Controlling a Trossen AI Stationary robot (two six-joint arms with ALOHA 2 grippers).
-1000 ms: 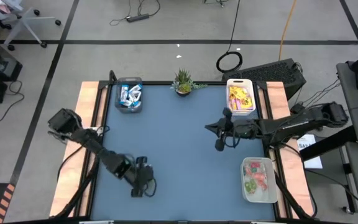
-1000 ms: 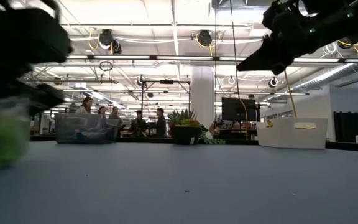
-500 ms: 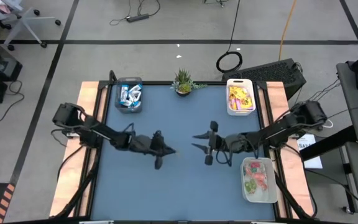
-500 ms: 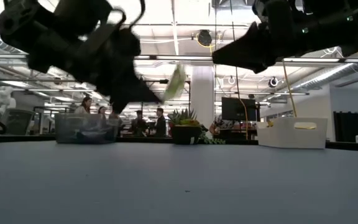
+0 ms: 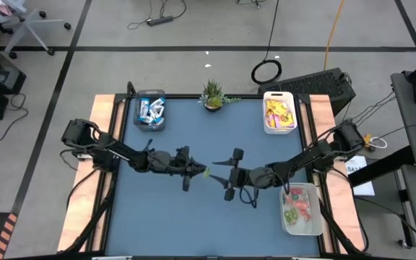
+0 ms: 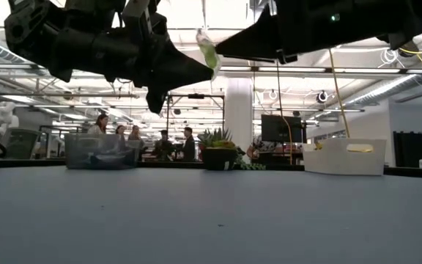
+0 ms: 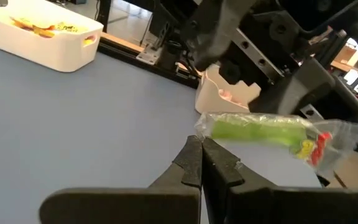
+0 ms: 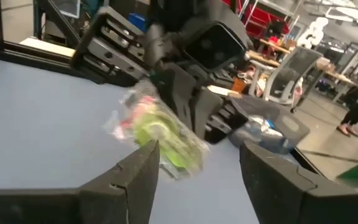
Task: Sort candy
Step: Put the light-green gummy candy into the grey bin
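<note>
A green candy point(image 7: 260, 130) in a clear wrapper hangs in the air over the middle of the table point(image 5: 193, 217). My left gripper point(image 5: 198, 171) reaches in from the table's left and is shut on it. My right gripper point(image 5: 221, 178) comes from the right and is open. Its two fingers point(image 8: 129, 180) stand close by the candy point(image 8: 160, 134). In the low view the candy point(image 6: 208, 50) sits between the two grippers' tips, high above the table. My left gripper pinches the clear wrapper's near end point(image 7: 202, 127) between its two fingertips, coming level from the table's left. The candy sticks out beyond the fingertips toward my right gripper, lifted clear of the table. My right gripper stands close by the candy; I cannot tell whether it touches it.
A clear bin point(image 5: 151, 110) with blue-and-white bars stands at the far left. A white bin point(image 5: 279, 112) with yellow packets is at the far right. A clear bin point(image 5: 300, 208) with red, pink and green pieces is at the near right. A small plant point(image 5: 213, 94) stands at the far edge.
My left gripper has risen from the table's near left and gone toward the middle, carrying the green candy clear of the table. My right gripper has moved toward the table's left and near edge, up to the candy, and has opened.
</note>
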